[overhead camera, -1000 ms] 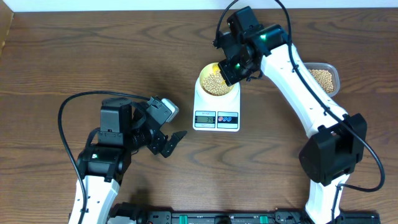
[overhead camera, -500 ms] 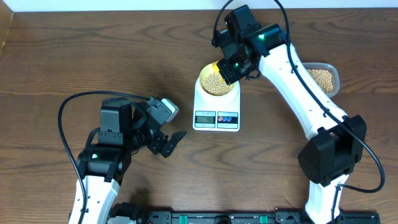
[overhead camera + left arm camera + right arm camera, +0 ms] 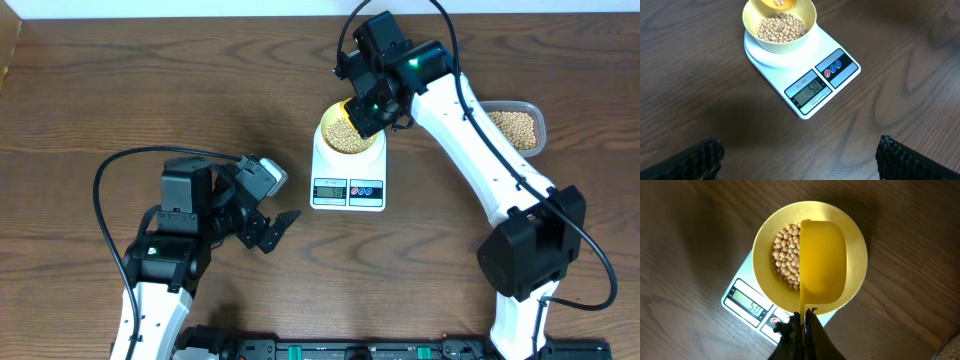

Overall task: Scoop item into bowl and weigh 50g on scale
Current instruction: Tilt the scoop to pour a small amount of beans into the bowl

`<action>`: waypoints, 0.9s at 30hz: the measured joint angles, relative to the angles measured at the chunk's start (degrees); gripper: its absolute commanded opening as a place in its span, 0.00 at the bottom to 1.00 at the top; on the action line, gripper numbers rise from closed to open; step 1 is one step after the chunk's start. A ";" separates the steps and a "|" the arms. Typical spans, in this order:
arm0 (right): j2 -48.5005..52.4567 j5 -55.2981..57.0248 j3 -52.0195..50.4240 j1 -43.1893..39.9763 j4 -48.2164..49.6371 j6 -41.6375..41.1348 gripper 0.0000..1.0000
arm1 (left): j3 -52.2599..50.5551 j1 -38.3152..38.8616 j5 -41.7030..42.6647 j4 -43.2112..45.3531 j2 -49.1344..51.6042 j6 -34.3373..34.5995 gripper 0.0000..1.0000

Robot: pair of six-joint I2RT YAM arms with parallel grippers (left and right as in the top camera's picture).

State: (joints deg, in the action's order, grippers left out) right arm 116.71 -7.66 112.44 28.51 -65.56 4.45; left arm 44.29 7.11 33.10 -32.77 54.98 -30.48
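Observation:
The pale yellow bowl (image 3: 349, 134) sits on the white scale (image 3: 349, 182) and holds tan beans (image 3: 346, 128). It also shows in the left wrist view (image 3: 780, 27) and the right wrist view (image 3: 767, 245). The scale's display (image 3: 809, 89) reads about 50. My right gripper (image 3: 804, 322) is shut on the handle of a bright yellow scoop (image 3: 822, 262), held tilted over the bowl. A few beans remain in the scoop (image 3: 779, 3). My left gripper (image 3: 800, 155) (image 3: 265, 225) is open and empty over bare table, left of the scale.
A clear plastic tub (image 3: 518, 126) of beans stands at the right, behind the right arm. The table's far edge runs along the top, with a white wall behind it.
The right gripper and scoop have stayed almost in place over the bowl. The left arm has not moved.

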 measured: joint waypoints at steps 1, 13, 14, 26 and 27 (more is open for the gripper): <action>0.00 0.00 0.00 0.00 0.00 0.00 0.01 | 0.00 0.00 0.00 0.00 0.00 0.00 0.99; 0.00 -1.01 0.00 -0.15 0.00 -0.24 0.01 | 0.00 0.00 0.00 0.00 0.00 0.00 0.99; 0.00 -1.55 0.00 -0.22 0.00 -0.33 0.01 | 0.00 0.00 0.00 0.00 0.00 0.00 0.99; 0.00 -13.09 0.00 -6.67 0.00 -1.07 0.01 | 0.00 0.00 0.00 0.00 0.00 0.00 0.99; 0.00 -14.27 0.00 -7.30 0.00 -1.09 0.01 | 0.00 0.00 0.00 0.00 0.00 0.00 0.99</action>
State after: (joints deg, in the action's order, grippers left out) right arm 116.71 -21.93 112.44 21.21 -65.56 3.36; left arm 44.29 7.11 33.10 -32.77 54.98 -30.48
